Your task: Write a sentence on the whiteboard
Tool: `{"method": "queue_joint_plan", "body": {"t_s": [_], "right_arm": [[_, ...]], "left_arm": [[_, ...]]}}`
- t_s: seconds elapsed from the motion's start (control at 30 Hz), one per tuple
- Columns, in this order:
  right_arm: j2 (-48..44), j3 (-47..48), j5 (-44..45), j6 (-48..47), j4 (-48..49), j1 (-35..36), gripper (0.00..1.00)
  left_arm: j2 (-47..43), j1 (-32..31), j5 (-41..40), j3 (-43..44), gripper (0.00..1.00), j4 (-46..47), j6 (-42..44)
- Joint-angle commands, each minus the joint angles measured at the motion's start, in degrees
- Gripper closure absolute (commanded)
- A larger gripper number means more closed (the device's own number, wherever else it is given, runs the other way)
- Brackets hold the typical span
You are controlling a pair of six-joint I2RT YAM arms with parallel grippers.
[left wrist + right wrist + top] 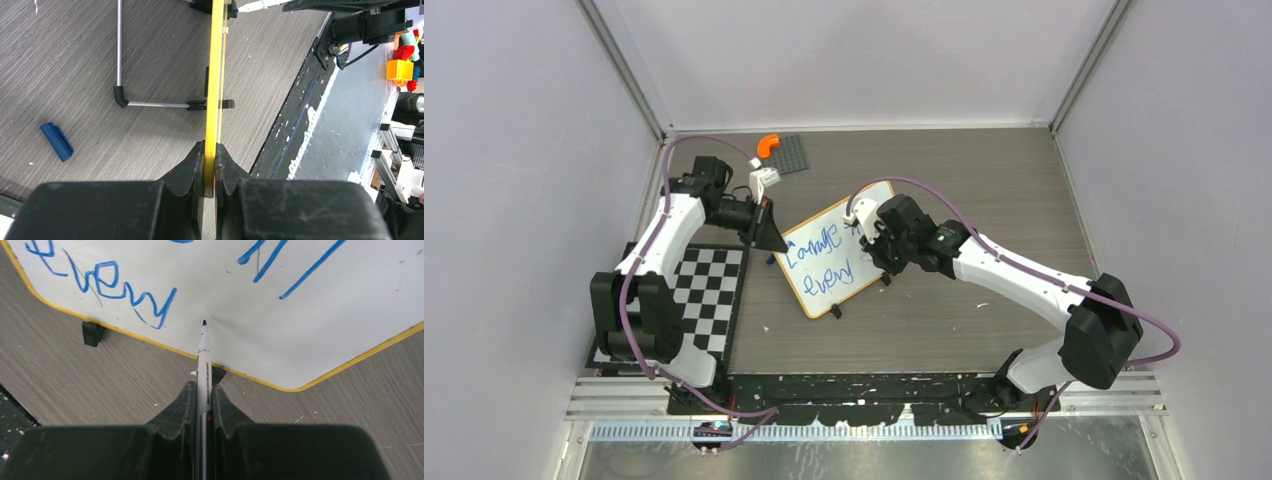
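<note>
The whiteboard (824, 285) lies tilted mid-table, with the sentence (816, 262) in blue on it, two slanted lines, the lower reading "every" (115, 287). My left gripper (771, 240) is shut on the board's left edge; in the left wrist view the board shows as a thin yellow strip (216, 75) edge-on between the jaws of the left gripper (210, 159). My right gripper (871, 240) is shut on a white marker (202, 357), blue tip over the white surface (325, 325) just right of "every". The right gripper (202, 397) hangs over the board's near rim.
A checkerboard mat (709, 290) lies left of the board. A dark grey studded plate (789, 155) with an orange piece (767, 144) sits at the back. A blue marker cap (56, 141) and the board's wire stand (120, 95) lie on the table.
</note>
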Motion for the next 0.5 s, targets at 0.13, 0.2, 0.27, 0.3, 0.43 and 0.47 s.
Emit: {"method": "queue_joint_plan", "body": {"t_s": [0.13, 0.2, 0.27, 0.3, 0.43, 0.47], "right_arm": [[0.9, 1.3, 7.0, 0.3, 3.9, 0.2, 1.00], [1.6, 1.7, 6.9, 0.3, 4.1, 0.2, 1.00], [2.2, 2.2, 6.6, 0.5, 4.1, 0.2, 1.00], [2.4, 2.5, 6.5, 0.5, 4.0, 0.2, 1.00], [2.7, 3.2, 5.4, 0.6, 4.4, 0.3, 1.00], [2.6, 3.3, 5.0, 0.6, 4.4, 0.4, 1.00]], "left_arm": [[-1.4, -0.4, -1.5, 0.3, 1.00, 0.9, 0.8], [-1.3, -0.4, -1.4, 0.2, 1.00, 1.0, 0.8], [-1.3, -0.4, -1.4, 0.1, 1.00, 1.0, 0.9], [-1.4, -0.4, -1.4, 0.0, 1.00, 1.0, 0.8], [-1.8, -0.4, -1.5, -0.2, 1.00, 1.1, 0.8], [-1.8, -0.4, -1.6, -0.3, 1.00, 1.1, 0.8]]}}
